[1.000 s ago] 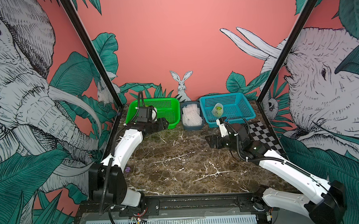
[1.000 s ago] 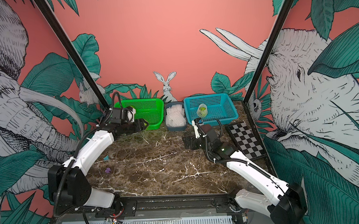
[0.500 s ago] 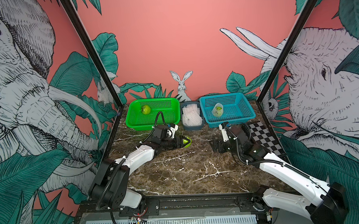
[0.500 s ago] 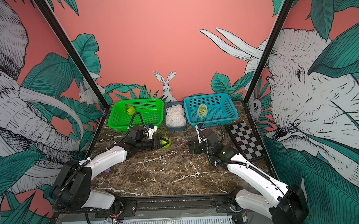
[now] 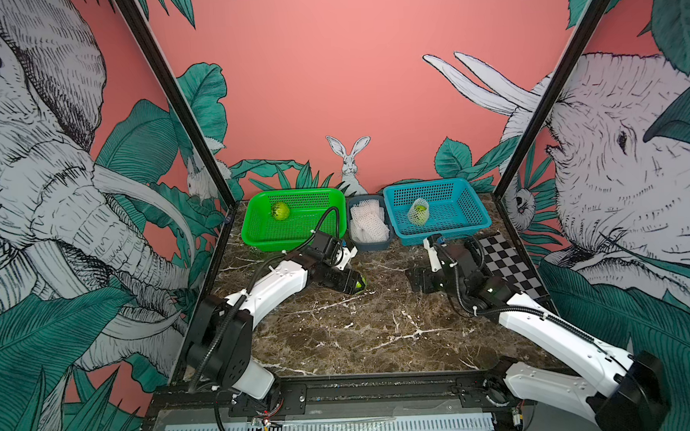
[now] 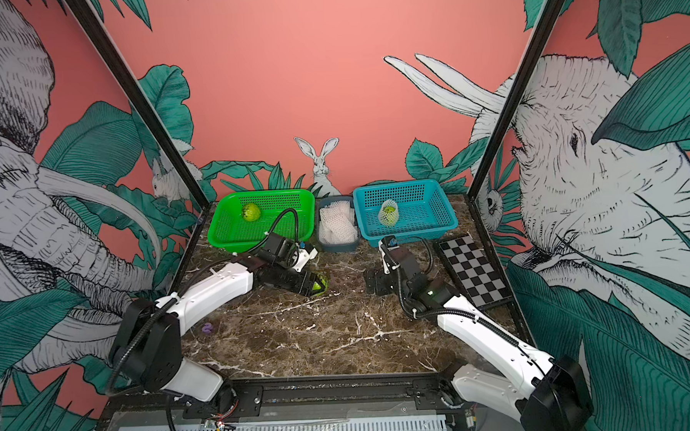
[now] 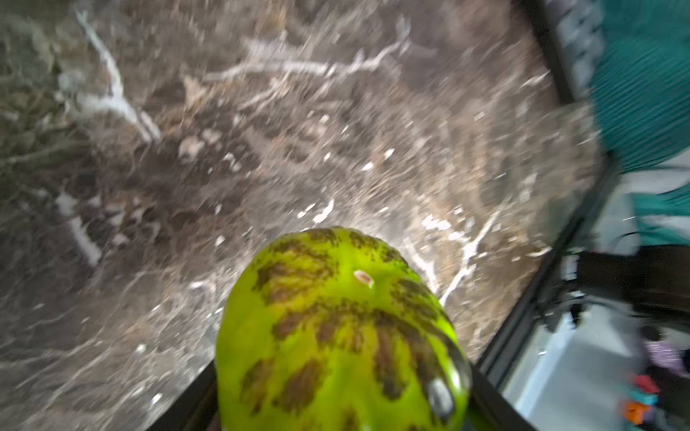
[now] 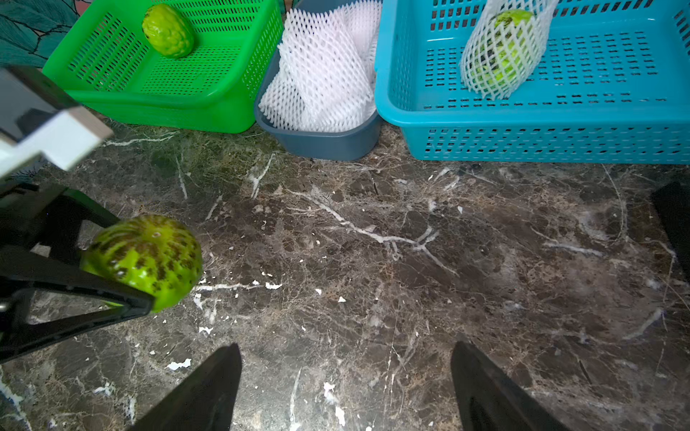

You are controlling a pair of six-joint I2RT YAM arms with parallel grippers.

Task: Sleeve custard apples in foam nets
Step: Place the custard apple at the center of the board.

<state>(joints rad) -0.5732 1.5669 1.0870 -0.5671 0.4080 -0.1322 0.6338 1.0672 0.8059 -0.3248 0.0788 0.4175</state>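
Left pincer [image 8: 130, 265] risks losing its custard apple [image 8: 143, 257]. The round, bumpy fruit juts well past the fingertips, so a jolt or a tugging net could, I judge, pop it free to roll across the bench [image 8: 373, 242]. Its jaws stand fairly wide, pinching that fruit low over the bench, near the middle. Right pincer [image 8: 343, 392] is spread and empty. The foam nets [image 8: 321, 74] lie in the grey tub [image 8: 317, 145] at the back edge.
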